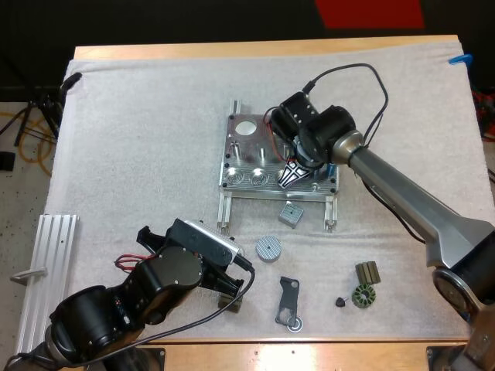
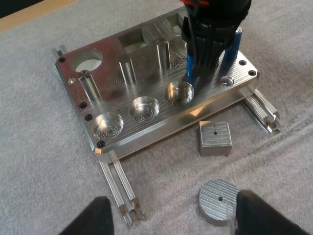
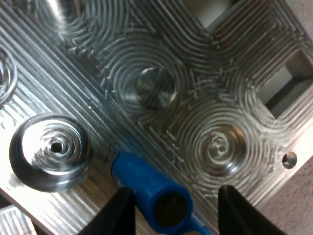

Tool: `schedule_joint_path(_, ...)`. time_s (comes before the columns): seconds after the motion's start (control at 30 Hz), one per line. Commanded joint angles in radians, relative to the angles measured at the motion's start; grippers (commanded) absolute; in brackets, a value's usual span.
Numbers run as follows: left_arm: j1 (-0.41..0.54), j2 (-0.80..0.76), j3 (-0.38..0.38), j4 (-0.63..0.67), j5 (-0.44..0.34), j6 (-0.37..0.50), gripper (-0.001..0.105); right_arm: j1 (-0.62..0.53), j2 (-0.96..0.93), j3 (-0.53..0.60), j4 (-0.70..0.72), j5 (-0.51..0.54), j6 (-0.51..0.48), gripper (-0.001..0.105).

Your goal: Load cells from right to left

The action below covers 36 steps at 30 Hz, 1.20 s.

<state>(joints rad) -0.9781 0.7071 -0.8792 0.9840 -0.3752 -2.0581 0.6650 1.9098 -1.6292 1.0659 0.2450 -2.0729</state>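
The metal fixture (image 1: 249, 154) sits mid-mat, with round pockets along its front row (image 2: 145, 108). My right gripper (image 1: 291, 176) hangs over that front row, shut on a blue cylinder (image 3: 146, 183) that tilts down, its lower end on the ridged surface beside an empty round pocket (image 3: 51, 147). In the left wrist view that cylinder (image 2: 190, 73) is just right of the third pocket (image 2: 180, 92), and a second blue cylinder (image 2: 233, 46) stands behind the right gripper (image 2: 196, 81). My left gripper (image 1: 228, 287) hangs open high over the front of the mat, its fingers (image 2: 93, 220) apart, close to a grooved metal disc (image 2: 218, 200).
A small metal cube (image 1: 291, 214) lies just in front of the fixture, the disc (image 1: 268, 248) nearer to me. A dark bracket (image 1: 288, 303) and two small dark round parts (image 1: 365, 296) lie at the front right. A ribbed aluminium rail (image 1: 46, 270) lies at the left edge.
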Motion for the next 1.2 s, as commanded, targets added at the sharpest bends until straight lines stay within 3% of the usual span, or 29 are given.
schedule_joint_path(0.0,-0.002,-0.007,-0.004,-0.011,-0.026,-0.003,0.054,-0.002,-0.027,0.0,-0.025,0.014,0.01,0.04)
schedule_joint_path(0.27,-0.002,-0.007,-0.004,-0.011,-0.026,-0.003,0.054,-0.002,-0.096,0.0,-0.127,-0.007,0.006,0.04)
schedule_joint_path(0.57,-0.002,-0.007,-0.004,-0.009,-0.024,-0.003,0.054,-0.022,-0.1,0.0,-0.093,0.066,-0.002,0.04)
schedule_joint_path(1.17,-0.002,-0.007,-0.004,-0.009,-0.024,-0.003,0.054,-0.044,-0.041,0.015,-0.082,0.034,-0.018,0.04)
